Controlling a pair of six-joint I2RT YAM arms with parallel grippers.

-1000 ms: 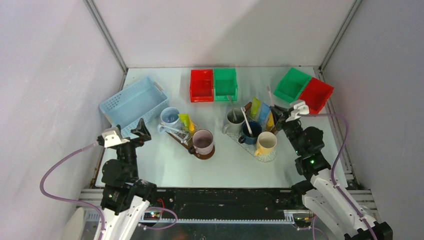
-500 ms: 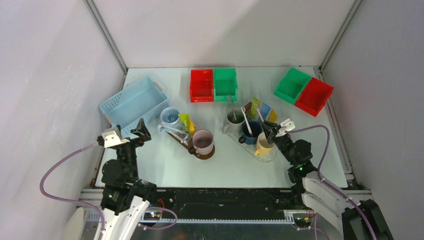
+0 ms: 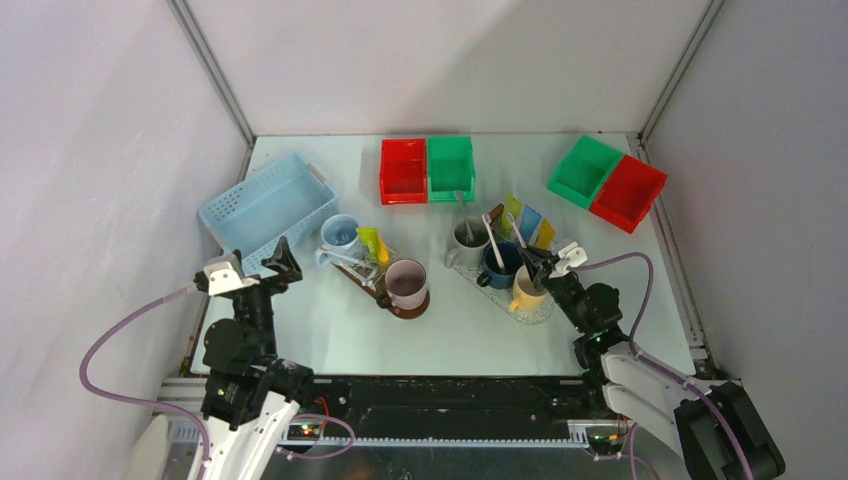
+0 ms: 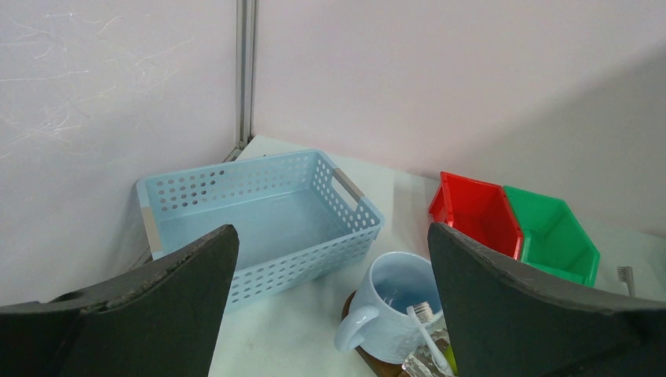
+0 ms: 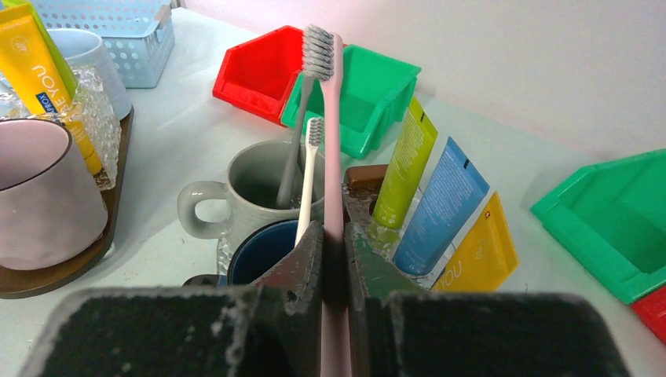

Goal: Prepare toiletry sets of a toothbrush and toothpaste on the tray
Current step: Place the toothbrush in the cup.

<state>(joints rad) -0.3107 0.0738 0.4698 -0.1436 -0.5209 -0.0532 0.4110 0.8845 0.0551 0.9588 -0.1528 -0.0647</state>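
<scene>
The right gripper [image 5: 334,259] is pinching a pink toothbrush [image 5: 333,141] low on its handle, fingers pressed tight against it. The brush's long axis is standing nearly upright, with the bristles pointing to 12 o'clock in the wrist view. From above, the gripper is hanging right over the yellow mug [image 3: 527,292] at the near end of the glass tray [image 3: 545,312]. The coming move probably turns on a straight drop into that mug, though whether the handle tip is already inside it is hidden. The grey mug [image 5: 251,196] and dark blue mug [image 5: 259,251] are each holding a brush at about 11 o'clock from the hand, and the lime green tube [image 5: 404,165], light blue tube [image 5: 440,206] and yellow tube [image 5: 479,251] are leaning at 1 to 2 o'clock. The right arm is folding low toward 11 o'clock. The left gripper [image 4: 330,236] is sitting spread wide and empty, well apart from all this.
</scene>
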